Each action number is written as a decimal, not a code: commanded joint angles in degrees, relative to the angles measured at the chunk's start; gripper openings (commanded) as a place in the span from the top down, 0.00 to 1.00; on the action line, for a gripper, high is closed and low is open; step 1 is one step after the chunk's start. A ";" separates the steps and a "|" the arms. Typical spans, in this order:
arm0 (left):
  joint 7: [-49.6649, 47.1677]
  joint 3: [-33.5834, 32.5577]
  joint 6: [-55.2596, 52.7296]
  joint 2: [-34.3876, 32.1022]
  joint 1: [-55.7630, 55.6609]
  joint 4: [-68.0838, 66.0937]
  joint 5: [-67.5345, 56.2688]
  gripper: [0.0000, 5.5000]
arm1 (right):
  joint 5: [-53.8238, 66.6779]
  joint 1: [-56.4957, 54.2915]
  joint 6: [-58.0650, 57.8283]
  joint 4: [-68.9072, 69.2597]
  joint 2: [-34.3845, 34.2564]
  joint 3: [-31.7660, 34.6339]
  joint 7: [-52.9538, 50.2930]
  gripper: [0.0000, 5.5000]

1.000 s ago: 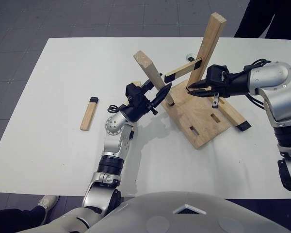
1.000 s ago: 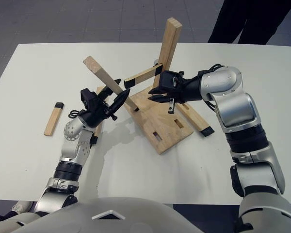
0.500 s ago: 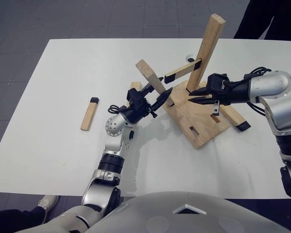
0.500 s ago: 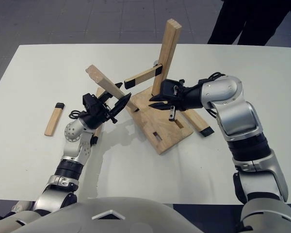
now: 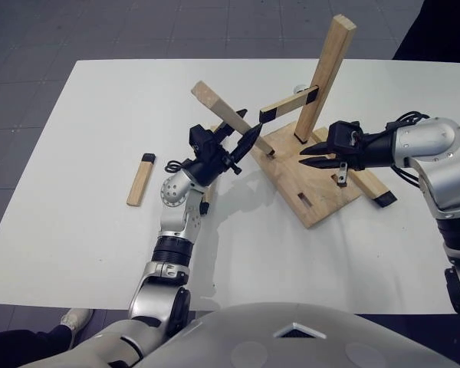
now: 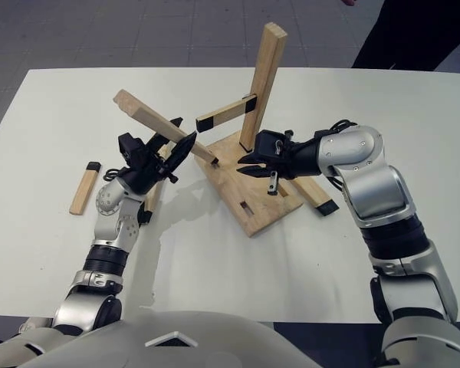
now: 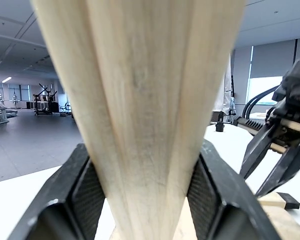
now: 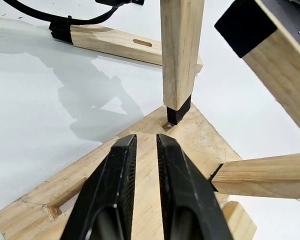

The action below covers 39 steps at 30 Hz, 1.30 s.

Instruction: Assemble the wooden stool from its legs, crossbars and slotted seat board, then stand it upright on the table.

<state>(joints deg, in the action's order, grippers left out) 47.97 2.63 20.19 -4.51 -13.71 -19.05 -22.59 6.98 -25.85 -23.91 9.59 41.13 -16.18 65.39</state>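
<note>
The slotted seat board (image 5: 314,192) lies flat on the white table. One tall leg (image 5: 324,73) stands upright in it, with a black-tipped crossbar (image 5: 287,106) jutting from its side. My left gripper (image 5: 244,141) is shut on a second leg (image 5: 218,113), held at a low tilt with its lower end at the board's far-left corner. That leg (image 7: 140,100) sits between the black fingers (image 7: 72,200). My right gripper (image 5: 303,157) hovers over the board (image 8: 190,135) in front of the upright leg (image 8: 177,55), open by a narrow gap and holding nothing.
A short black-tipped bar (image 5: 140,180) lies loose at the left. A slotted leg (image 8: 115,42) lies flat on the table beside my left arm. Another leg (image 5: 372,192) lies along the board's right side. A small white round object (image 5: 299,90) sits behind the stool.
My left gripper has swung its leg leftward and flatter, its top end moving left. My right gripper has drawn back a little from the upright leg and lowered toward the board.
</note>
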 commanded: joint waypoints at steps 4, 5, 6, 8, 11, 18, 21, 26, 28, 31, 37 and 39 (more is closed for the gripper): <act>1.66 1.50 -4.88 -2.18 -0.13 4.60 0.56 0.63 | 0.12 1.24 -0.54 1.78 1.18 0.75 -0.65 0.87; 1.57 1.65 -6.51 -2.86 -0.07 5.36 0.68 0.63 | 0.18 1.62 -0.67 2.12 1.28 0.85 -0.81 0.87; 1.34 1.76 -7.98 -3.48 -0.09 6.03 0.80 0.63 | 0.24 2.02 -0.84 2.50 1.38 0.98 -0.98 0.87; 0.87 1.47 -10.22 -4.43 -0.86 6.66 0.78 0.63 | 0.34 2.90 -1.18 3.35 1.53 1.27 -1.34 0.87; 0.55 0.99 -11.46 -5.30 -2.24 6.74 0.99 0.63 | 0.45 3.90 -1.77 4.49 1.51 1.54 -1.80 0.87; 0.67 1.26 -11.19 -4.87 -2.60 5.89 1.20 0.63 | 0.53 4.32 -2.39 5.20 1.41 1.44 -1.93 0.87; 1.01 1.41 -10.32 -5.11 -2.21 4.71 1.89 0.63 | 0.61 4.03 -2.45 4.99 1.28 1.35 -1.77 0.87; 1.05 0.57 -9.01 -5.39 -3.39 2.00 2.35 0.63 | 0.49 3.63 -2.36 4.55 1.12 1.16 -1.72 0.87; 1.15 0.34 -8.46 -5.19 -4.15 1.05 2.23 0.63 | 0.38 3.50 -2.32 4.39 1.04 1.09 -1.78 0.87; 1.15 0.32 -7.75 -4.55 -5.16 0.49 1.84 0.63 | 0.34 3.57 -2.40 4.45 0.96 1.00 -1.85 0.87; 1.22 0.91 -7.40 -3.28 -5.16 0.26 1.88 0.63 | 0.23 2.99 -2.28 3.91 0.77 0.80 -1.71 0.87; 1.59 1.14 -7.34 -3.43 -4.83 0.06 2.25 0.63 | 0.28 2.94 -2.39 3.89 0.77 0.84 -1.72 0.87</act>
<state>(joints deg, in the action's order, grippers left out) 48.97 3.72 12.18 -7.75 -17.89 -18.38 -21.10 7.07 -21.79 -25.92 13.46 41.68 -15.15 63.70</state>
